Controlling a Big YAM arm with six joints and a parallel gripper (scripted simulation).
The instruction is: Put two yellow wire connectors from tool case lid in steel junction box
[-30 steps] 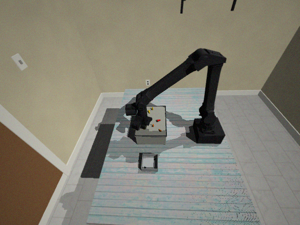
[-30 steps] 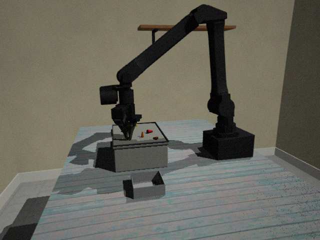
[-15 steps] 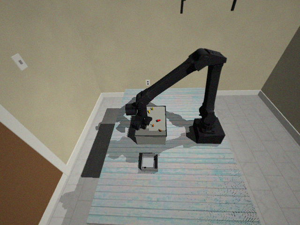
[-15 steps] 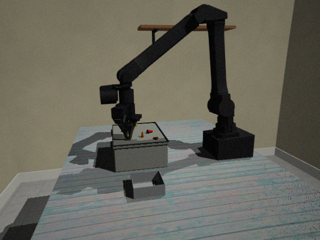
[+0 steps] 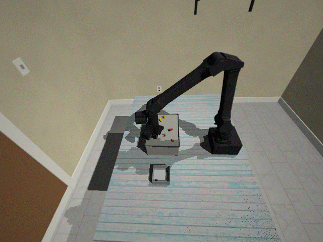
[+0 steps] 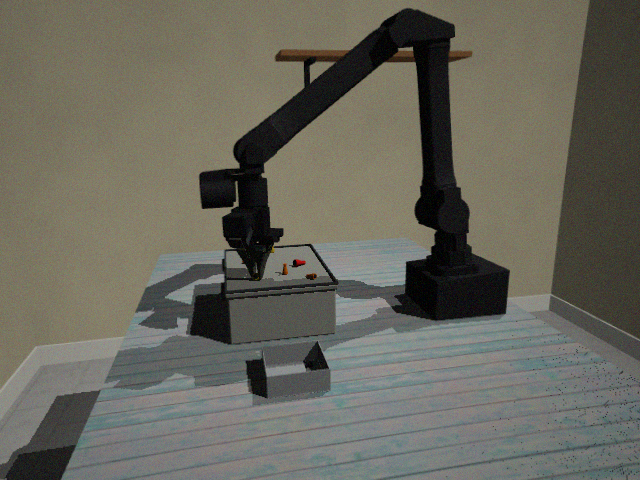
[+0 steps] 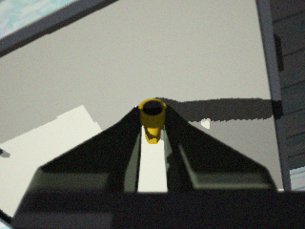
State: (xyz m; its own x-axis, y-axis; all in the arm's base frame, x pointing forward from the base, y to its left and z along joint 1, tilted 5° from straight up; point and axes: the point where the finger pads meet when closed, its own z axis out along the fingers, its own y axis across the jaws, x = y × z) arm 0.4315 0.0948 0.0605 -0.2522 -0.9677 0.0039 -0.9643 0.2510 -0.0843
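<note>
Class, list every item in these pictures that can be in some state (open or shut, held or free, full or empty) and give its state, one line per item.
Black parallel gripper: shut on a yellow wire connector.
Yellow wire connector: held between the fingers, low over the lid.
Grey tool case: lid closed and flat.
Red wire connector: lying free on the lid.
Orange wire connector: free on the lid.
Steel junction box: open-topped, no yellow connector visible inside.

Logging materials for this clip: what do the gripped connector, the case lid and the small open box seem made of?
Yellow wire connector in the gripper: probably moulded plastic, uniform glossy yellow with a dark hollow mouth. Tool case's lid: matte grey, plastic or painted metal; undecidable. Junction box: thin flat grey walls, consistent with sheet steel, though no shine shows.
</note>
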